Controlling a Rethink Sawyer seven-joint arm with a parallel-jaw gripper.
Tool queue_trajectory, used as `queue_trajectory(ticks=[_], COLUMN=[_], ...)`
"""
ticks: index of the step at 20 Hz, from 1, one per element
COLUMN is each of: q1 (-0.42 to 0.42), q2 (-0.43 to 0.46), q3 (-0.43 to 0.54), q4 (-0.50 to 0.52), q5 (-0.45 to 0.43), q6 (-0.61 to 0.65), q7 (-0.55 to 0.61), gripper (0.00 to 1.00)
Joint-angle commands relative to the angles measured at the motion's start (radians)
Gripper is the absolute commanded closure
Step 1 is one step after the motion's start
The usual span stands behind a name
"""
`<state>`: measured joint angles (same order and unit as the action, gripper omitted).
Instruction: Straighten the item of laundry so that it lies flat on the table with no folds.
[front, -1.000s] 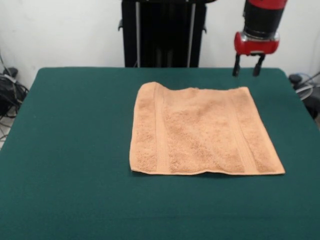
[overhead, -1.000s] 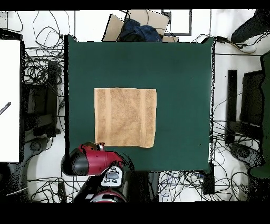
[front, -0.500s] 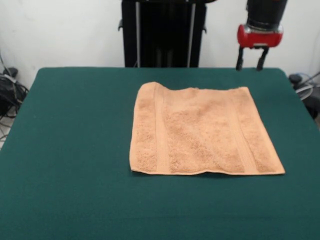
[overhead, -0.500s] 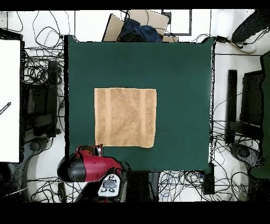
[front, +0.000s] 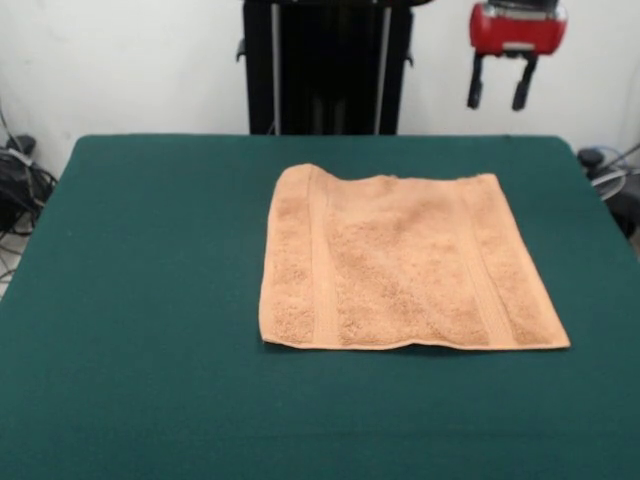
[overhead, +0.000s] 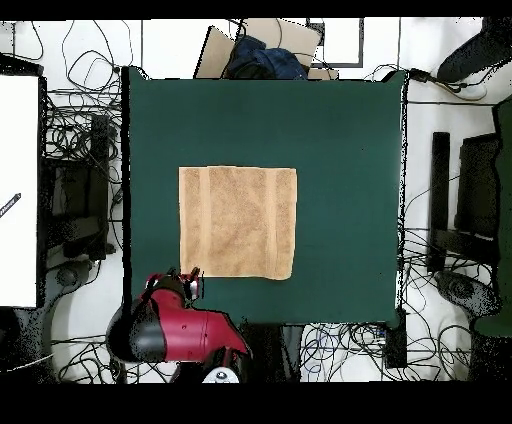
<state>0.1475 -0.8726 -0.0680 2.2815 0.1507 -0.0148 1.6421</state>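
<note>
1. Nearest the front camera is a broad bare stretch of the table (front: 130, 400); nothing lies on the dark green top there.

2. Next comes the towel (front: 400, 265), roughly mid-table and somewhat toward the side where my gripper hangs. It is spread in a near-square shape. Its close edge shows a slight ripple and lifts a little from the top. The two woven bands run from that close edge toward the far one, so the band direction points toward my side of the table.

3. The far edge of the towel is less tidy. Its corner on the front view's left bulges outward rather than making a clean angle. I see no layer doubled over on top. From above, the towel (overhead: 238, 222) reads as an almost clean square, with one band near each side edge.

4. Farthest is my gripper (front: 499, 85), raised well above the table near its far edge. It sits past the towel's far corner on the front view's right. My two fingers hang apart with nothing between them.

5. So the towel lies below me and out toward the front camera, with that corner the closest part. I judge the work nearly done. Any further touch would be a downward reach to that far edge, or to the bulging corner across from it.
</note>
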Motion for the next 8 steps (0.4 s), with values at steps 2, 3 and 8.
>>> queue_trajectory(ticks=[2, 3, 8], q1=[-0.048, -0.033, -0.041], q2=[-0.143, -0.146, -0.163], q3=[-0.045, -0.065, -0.074], q4=[-0.037, -0.055, -0.078], q5=[0.042, 0.038, 0.018], q6=[0.242, 0.274, 0.346], q7=[0.186, 0.184, 0.177], gripper=[0.00, 0.00, 0.00])
